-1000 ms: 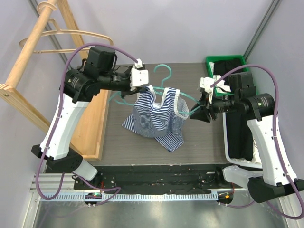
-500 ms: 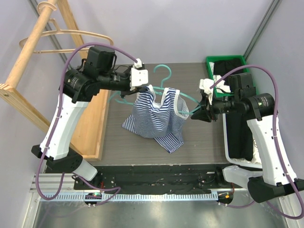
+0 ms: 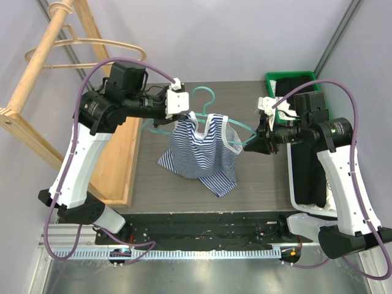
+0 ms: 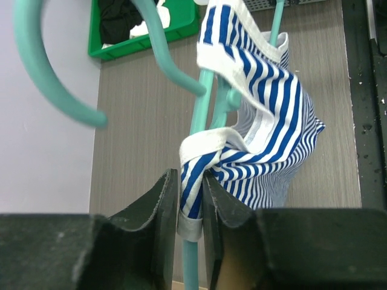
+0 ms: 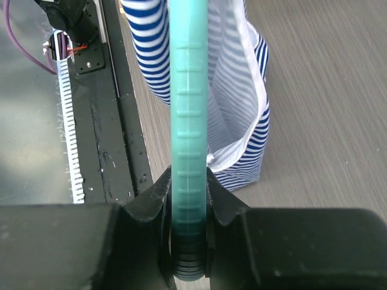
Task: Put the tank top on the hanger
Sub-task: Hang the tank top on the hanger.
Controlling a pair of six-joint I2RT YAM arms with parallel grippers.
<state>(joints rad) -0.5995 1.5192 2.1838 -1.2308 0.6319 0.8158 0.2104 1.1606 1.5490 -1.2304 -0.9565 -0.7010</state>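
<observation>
Tank top: draped on the hanger, held above the counter; the striped body sags below the hanger's bar. I cannot tell whether the hem touches the counter.
Strap: one white-trimmed strap lies bunched against the hanger's left arm, with the other armhole looped toward the hanger's right arm.
Left claw: pinched shut on that bunched strap, with the hanger's teal rod running just behind the fabric.
Right claw: clamped on the hanger's right tip, the rod straight between the jaws.
Hook: free, on the hanger's far side, nothing on it.
Green bin: beyond the hanger's right tip, with dark cloth inside.
White tray: right of the hanger, under the right arm, carrying a black garment.
Wooden rack: well left of the hanger, with a tan hanger on its rail.
</observation>
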